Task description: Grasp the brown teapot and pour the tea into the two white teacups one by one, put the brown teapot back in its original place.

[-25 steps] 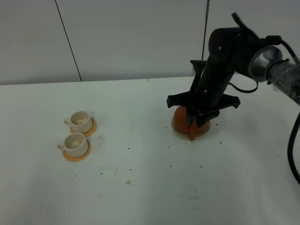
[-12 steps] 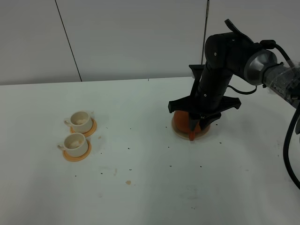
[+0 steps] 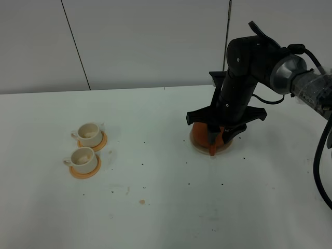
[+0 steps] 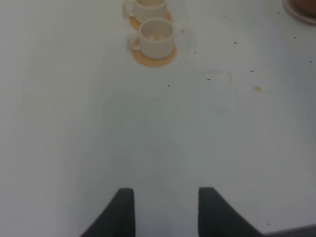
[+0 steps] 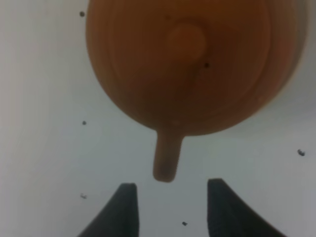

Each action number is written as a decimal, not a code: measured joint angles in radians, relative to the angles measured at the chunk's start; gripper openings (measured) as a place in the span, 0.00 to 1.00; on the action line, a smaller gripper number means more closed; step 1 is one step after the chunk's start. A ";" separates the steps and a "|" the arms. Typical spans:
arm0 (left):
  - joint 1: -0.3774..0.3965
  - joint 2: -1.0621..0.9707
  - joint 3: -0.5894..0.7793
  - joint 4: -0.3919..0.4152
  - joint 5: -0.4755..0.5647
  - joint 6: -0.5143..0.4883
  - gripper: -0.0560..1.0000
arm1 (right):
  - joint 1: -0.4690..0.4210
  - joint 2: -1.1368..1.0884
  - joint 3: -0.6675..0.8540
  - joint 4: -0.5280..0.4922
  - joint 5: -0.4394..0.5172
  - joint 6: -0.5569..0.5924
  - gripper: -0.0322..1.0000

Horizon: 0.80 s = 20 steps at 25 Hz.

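The brown teapot (image 3: 198,133) sits on the beige coaster (image 3: 196,147) at the right of the table, mostly hidden by my right arm. My right gripper (image 3: 218,142) hangs open just above it. In the right wrist view the teapot (image 5: 187,69) fills the upper part of the frame, and its handle (image 5: 167,159) points toward the gap between the open fingers of the gripper (image 5: 170,206) without touching them. The two white teacups (image 3: 89,133) (image 3: 83,156) stand on orange saucers (image 3: 85,173) at the left. My left gripper (image 4: 165,211) is open and empty above bare table, short of the cups (image 4: 157,37).
The white table (image 3: 155,207) carries small dark specks and a brownish stain (image 3: 141,202). A grey panelled wall (image 3: 145,41) stands behind. A black cable (image 3: 324,155) hangs at the right edge.
My right arm has shifted a little left and lower over the teapot, then held still. The teapot and cups have not moved.
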 joint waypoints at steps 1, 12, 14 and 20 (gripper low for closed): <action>0.000 0.000 0.000 0.000 0.000 0.000 0.41 | 0.000 0.000 0.000 0.005 0.000 0.000 0.35; 0.000 0.000 0.000 0.000 0.000 0.000 0.41 | 0.000 0.008 0.000 0.016 -0.023 0.019 0.36; 0.000 0.000 0.000 0.000 0.000 0.000 0.41 | 0.000 0.020 0.000 0.016 -0.026 0.026 0.36; 0.000 0.000 0.000 0.000 0.001 0.000 0.41 | 0.000 0.045 0.000 0.017 -0.033 0.045 0.36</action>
